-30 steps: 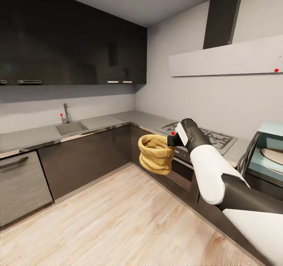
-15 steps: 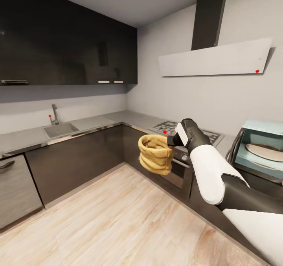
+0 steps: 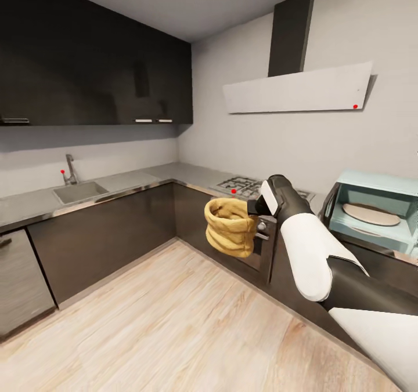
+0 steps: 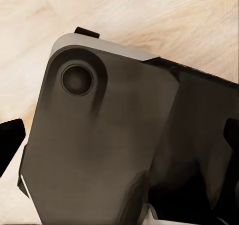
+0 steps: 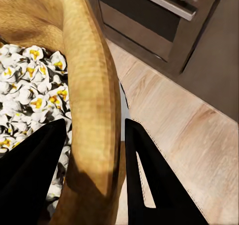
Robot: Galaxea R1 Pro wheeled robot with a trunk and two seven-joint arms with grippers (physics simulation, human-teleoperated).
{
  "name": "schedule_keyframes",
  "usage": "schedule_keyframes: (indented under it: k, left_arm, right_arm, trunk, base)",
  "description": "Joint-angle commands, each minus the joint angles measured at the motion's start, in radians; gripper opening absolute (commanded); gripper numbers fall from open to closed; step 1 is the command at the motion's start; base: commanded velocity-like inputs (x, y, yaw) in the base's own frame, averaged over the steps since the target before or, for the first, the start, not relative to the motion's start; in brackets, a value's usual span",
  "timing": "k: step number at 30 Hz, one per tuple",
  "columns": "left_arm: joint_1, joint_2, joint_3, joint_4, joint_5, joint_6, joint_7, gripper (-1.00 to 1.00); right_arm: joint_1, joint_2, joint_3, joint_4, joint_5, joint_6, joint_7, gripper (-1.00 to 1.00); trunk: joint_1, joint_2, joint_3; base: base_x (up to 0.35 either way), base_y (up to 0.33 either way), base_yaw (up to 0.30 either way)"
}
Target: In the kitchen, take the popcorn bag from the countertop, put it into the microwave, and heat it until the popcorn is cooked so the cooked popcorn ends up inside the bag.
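The tan popcorn bag [image 3: 231,228] hangs in the air over the wooden floor, in front of the oven. My right gripper [image 3: 254,207] is shut on its rim. In the right wrist view the two dark fingers [image 5: 152,180] pinch the bag's wall [image 5: 92,100], and white-and-yellow popcorn [image 5: 30,85] shows inside the bag. The mint-white microwave [image 3: 374,221] stands at the right with its door swung open and its turntable plate showing. The grey countertop [image 3: 145,177] runs along both walls. My left gripper [image 4: 119,140] points at the robot's own dark body, its fingertips far apart.
A steel gas hob [image 3: 247,186] and the oven [image 5: 164,10] under it lie just behind the bag. A sink with a tap [image 3: 75,190] is at the left, with dark wall cupboards [image 3: 87,61] above. An extractor hood [image 3: 296,87] hangs over the hob. The wooden floor [image 3: 162,322] spreads in front.
The whole picture has slid left as the camera turned right, bringing more of the open microwave into view. The right gripper still holds the bag in the same pose.
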Motion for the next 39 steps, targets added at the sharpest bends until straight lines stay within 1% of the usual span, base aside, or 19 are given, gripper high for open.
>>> schedule_keyframes:
  k: [1,32,35,39]
  left_arm:
    - [0.001,0.0,0.001,-0.001,0.005,-0.001,-0.002,1.0]
    - [0.001,0.0,0.001,-0.001,0.005,-0.001,-0.002,1.0]
    - [0.001,0.001,0.001,-0.001,0.005,-0.001,-0.002,1.0]
    - [0.001,0.001,0.001,-0.001,0.005,-0.001,-0.002,1.0]
  right_arm:
    - [-0.001,0.002,-0.009,-0.001,0.008,0.003,0.003,-1.0]
    - [-0.001,0.002,-0.01,0.0,0.011,0.003,0.002,-1.0]
    - [-0.001,0.002,-0.01,0.0,0.015,0.003,0.0,-1.0]
    - [-0.001,0.002,-0.01,0.0,0.011,0.003,0.0,-1.0]
  trunk:
    - [0.0,-0.001,-0.001]
    - [0.0,-0.001,-0.001]
    - [0.0,-0.001,-0.001]
    - [0.0,-0.001,-0.001]
  base:
    - [-0.267,0.219,0.0]
    - [-0.26,0.224,0.0]
    - [-0.256,0.123,0.0]
    - [-0.075,0.018,0.0]
